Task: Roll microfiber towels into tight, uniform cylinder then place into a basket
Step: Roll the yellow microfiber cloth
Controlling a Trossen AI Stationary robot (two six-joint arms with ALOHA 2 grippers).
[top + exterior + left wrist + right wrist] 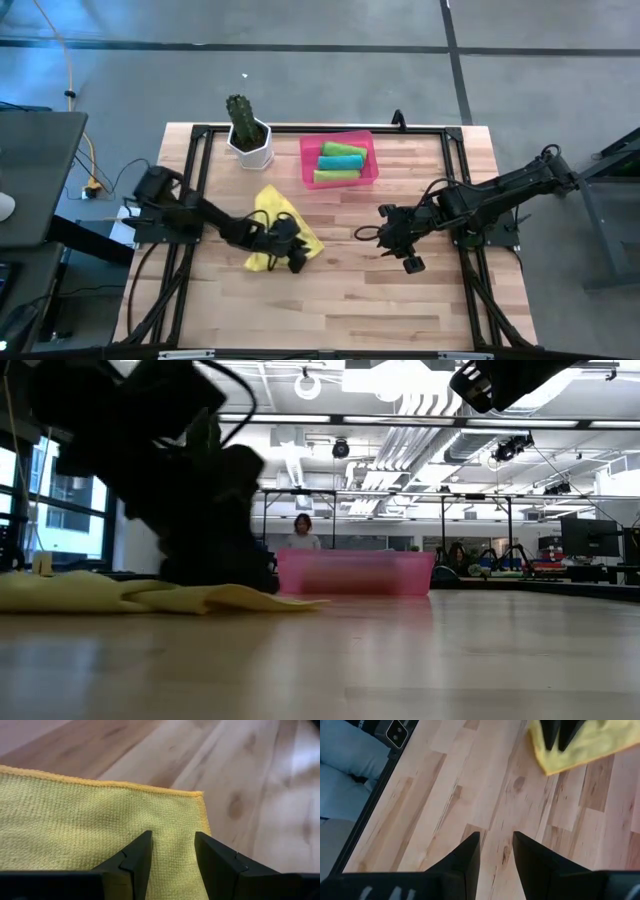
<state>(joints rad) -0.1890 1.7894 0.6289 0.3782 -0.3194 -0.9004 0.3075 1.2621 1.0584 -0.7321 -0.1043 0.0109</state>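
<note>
A yellow towel (275, 208) lies spread and a little rumpled on the wooden table, left of centre; it is also in the low view (150, 596). My left gripper (288, 252) is low over the towel's near right part, open, with its fingertips (172, 852) just inside a hemmed corner (200, 800). My right gripper (398, 248) hangs open above bare table right of centre, with nothing between its fingers (495, 852). The pink basket (308, 165) at the far middle holds two lime green rolled towels (345, 150) and a teal one (340, 162). My left gripper stands over the yellow towel beside its corner (192, 815), slanting down with one finger (135, 860) on either side of a strip of cloth. Whether the fingertips touch the cloth, I cannot tell.
A white pot with a green cactus (248, 132) stands at the far left, beside the basket. A black frame (195, 150) runs along the table's edges. Bare wood (350, 300) stretches across the near half and between the two grippers. A person (302, 532) sits far behind the table.
</note>
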